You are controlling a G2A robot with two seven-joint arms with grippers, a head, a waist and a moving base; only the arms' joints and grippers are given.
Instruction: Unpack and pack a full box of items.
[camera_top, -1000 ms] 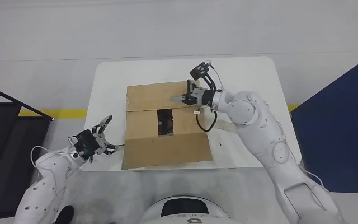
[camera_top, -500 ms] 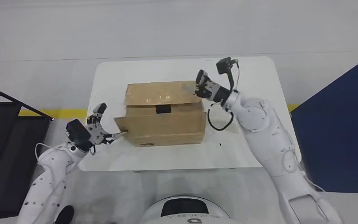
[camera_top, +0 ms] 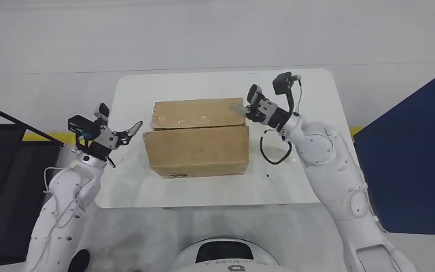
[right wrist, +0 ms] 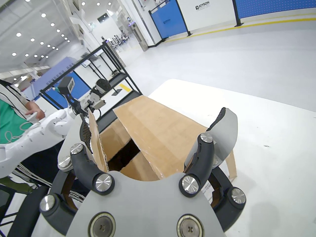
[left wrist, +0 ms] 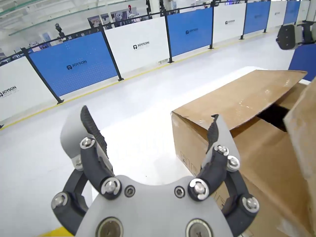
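The cardboard box (camera_top: 197, 139) sits about the middle of the white table (camera_top: 136, 92), with a long side toward the robot. Its 2 long flaps are not level with each other. The far flap (left wrist: 234, 94) lies folded down over the opening, with glossy tape along its edge. The near flap (left wrist: 300, 124) stands up steeply on the robot's side. Between the 2 runs a dark gap (left wrist: 271, 114); what is inside I cannot make out.

The left pincer (camera_top: 121, 117) hangs off the box's 9 o'clock end, near it but apart, about over the table's 9 o'clock edge. Its fingers are spread wide with nothing between them, and they point out over the bare table past the box's short end wall.

The right pincer (camera_top: 246, 99) is up at the box's 2 o'clock corner, also spread wide and gripping nothing. In its wrist view the corner of the box lies between the 2 fingers (right wrist: 228, 124). The corrugated end of the near flap rises just beside one finger, and the far flap's end runs toward the other. Whether either finger actually touches the cardboard I cannot tell.

Past the table, out at 12 o'clock across the pale hall floor, stands a row of blue and white partition panels (left wrist: 138, 48).
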